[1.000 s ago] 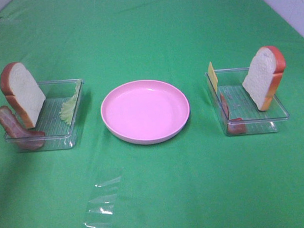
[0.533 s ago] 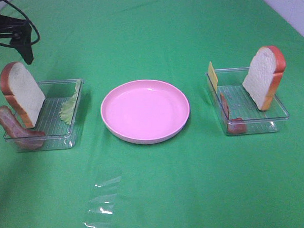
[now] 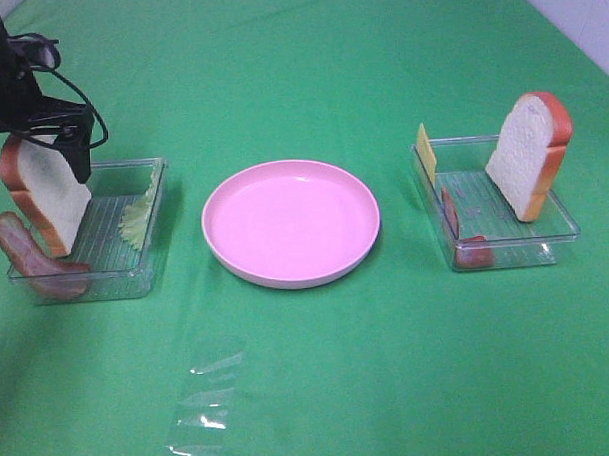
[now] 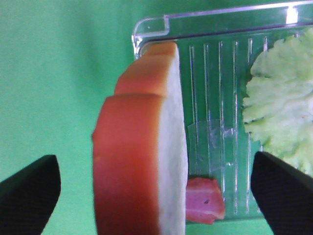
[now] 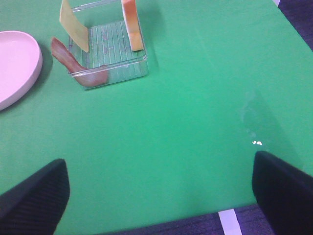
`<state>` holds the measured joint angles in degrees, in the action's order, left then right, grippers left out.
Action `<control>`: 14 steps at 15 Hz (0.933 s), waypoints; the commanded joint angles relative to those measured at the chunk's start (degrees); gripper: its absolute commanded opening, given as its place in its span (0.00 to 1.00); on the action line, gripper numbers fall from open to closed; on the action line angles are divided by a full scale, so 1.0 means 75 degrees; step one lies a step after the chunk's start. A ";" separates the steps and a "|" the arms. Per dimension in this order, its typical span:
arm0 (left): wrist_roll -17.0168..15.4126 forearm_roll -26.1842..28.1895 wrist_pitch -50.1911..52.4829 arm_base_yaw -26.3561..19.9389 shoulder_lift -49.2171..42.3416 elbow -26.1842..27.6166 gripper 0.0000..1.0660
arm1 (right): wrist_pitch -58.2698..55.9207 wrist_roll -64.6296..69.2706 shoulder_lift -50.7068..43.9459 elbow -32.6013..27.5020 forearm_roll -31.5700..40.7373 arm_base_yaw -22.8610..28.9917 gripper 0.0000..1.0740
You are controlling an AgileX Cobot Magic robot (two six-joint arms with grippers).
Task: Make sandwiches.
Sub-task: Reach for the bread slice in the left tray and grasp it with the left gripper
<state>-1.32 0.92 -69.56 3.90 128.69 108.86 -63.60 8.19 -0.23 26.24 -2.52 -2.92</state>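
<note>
No assembled sandwiches show, only their parts. In the left clear tray [image 3: 106,280] a bread slice [image 3: 48,192] stands on edge beside lettuce [image 3: 137,219], and bacon [image 3: 31,263] hangs over the tray's corner. My left gripper [image 3: 35,165] is open, its fingers straddling the top of that bread slice [image 4: 142,147] without touching it. The right tray [image 3: 505,251] holds a second bread slice [image 3: 527,155], cheese [image 3: 426,149] and bacon [image 3: 463,244]. My right gripper [image 5: 157,196] is open over bare cloth, well back from that tray [image 5: 110,73].
A round pink plate [image 3: 290,221] sits between the two trays. A crumpled piece of clear film [image 3: 205,397] lies on the green cloth near the front. The table's edge shows at the right wrist view's lower right corner.
My left arm came in from the upper left and moved down over the left bread slice, jaws still open. Nothing else moved.
</note>
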 commanded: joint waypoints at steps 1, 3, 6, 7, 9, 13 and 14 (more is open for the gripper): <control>0.0000 0.0046 -0.0802 0.0023 0.0000 0.0031 0.85 | 0.0053 -0.0069 -0.0206 -0.0015 0.0000 0.0000 0.91; 0.0000 0.0038 -0.0787 0.0023 0.0000 0.0031 0.62 | 0.0053 -0.0069 -0.0206 -0.0015 0.0000 0.0000 0.91; -0.0038 0.0153 -0.0802 0.0023 0.0000 0.0031 0.35 | 0.0053 -0.0069 -0.0206 -0.0015 0.0000 0.0000 0.91; -0.0038 0.0153 -0.0802 0.0023 0.0000 0.0031 0.35 | 0.0053 -0.0069 -0.0206 -0.0015 0.0000 0.0000 0.91; -0.0038 0.0153 -0.0802 0.0023 0.0000 0.0031 0.35 | 0.0053 -0.0069 -0.0206 -0.0015 0.0000 0.0000 0.91; -0.0283 0.0153 -0.0802 0.0023 0.0000 0.0031 0.27 | 0.0053 -0.0069 -0.0206 -0.0015 0.0000 0.0000 0.91; -0.0351 0.0153 -0.0802 0.0023 0.0000 0.0031 0.15 | 0.0053 -0.0069 -0.0206 -0.0015 0.0000 0.0000 0.91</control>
<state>-3.32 2.06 -69.56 3.90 128.74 108.92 -63.60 8.19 -0.23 26.24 -2.52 -2.92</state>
